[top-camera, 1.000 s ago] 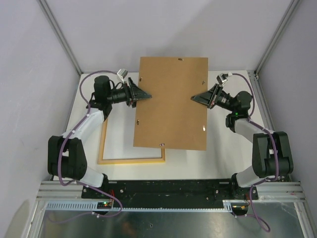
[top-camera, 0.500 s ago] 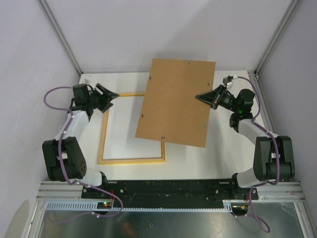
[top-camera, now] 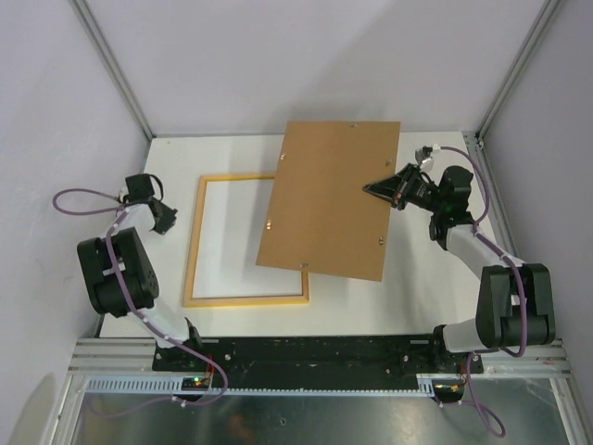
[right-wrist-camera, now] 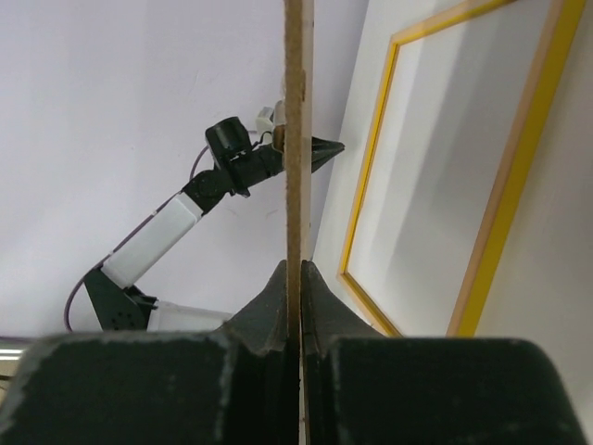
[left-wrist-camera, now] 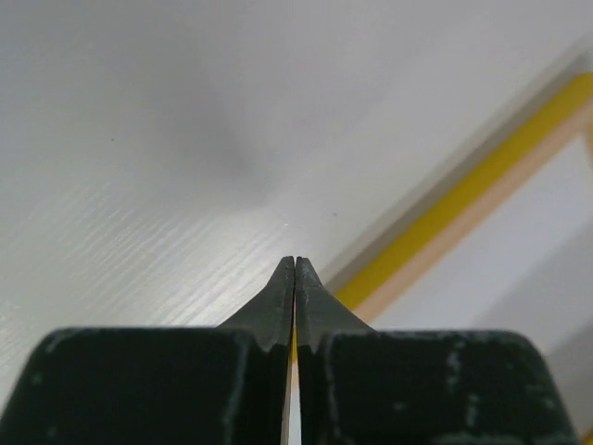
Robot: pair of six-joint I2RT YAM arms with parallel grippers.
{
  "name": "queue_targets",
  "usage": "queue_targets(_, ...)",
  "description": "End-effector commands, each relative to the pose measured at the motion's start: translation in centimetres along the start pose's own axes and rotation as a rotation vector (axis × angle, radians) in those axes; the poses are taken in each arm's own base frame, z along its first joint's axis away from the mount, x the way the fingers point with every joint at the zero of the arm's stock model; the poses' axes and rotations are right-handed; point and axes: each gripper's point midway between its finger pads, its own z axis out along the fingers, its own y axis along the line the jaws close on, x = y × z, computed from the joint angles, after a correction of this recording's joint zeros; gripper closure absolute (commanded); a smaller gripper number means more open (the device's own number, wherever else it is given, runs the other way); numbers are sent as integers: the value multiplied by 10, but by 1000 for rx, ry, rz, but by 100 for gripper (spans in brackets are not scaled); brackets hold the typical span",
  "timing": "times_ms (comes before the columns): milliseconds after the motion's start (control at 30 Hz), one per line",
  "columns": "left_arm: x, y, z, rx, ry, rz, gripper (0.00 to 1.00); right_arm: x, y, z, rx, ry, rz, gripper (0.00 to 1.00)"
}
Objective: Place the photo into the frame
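Brown backing board hanging over the yellow frame.
Right jaws pinching its right edge; left jaws pressed together, empty, far left.

Bright, even, diffuse light fills every view, casting only a soft grey shadow on the desk ahead of the left gripper, while the frame just right of its tips looks blurred and out of focus.
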Motion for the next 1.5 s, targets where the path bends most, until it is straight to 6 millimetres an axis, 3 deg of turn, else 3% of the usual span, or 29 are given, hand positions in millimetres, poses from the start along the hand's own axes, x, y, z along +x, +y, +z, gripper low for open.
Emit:
queue_targets(0, 8, 17, 15, -79, 26, -12, 100, 0, 24, -1, -41, -9, -92, 100)
queue_targets(167, 31, 17, 28, -69, 116, -48, 100, 3, 22, 0, -32, -2, -100, 100)
queue_targets(367, 54, 16, 29, -54, 181, -62, 100, 5, 18, 2, -26, 3, -101, 100)
queue_targets(633, 96, -11, 16, 23, 263, -15, 100, 11, 7, 12, -16, 28, -86, 100)
queue_targets(1100, 168, -69, -26, 213, 361, 69, 100, 36, -29, 31, 66, 98, -76, 100)
queue_targets(1467, 191, -101, -39, 328, 409, 177, 100, 64, -60, 47, 122, 173, -73, 100)
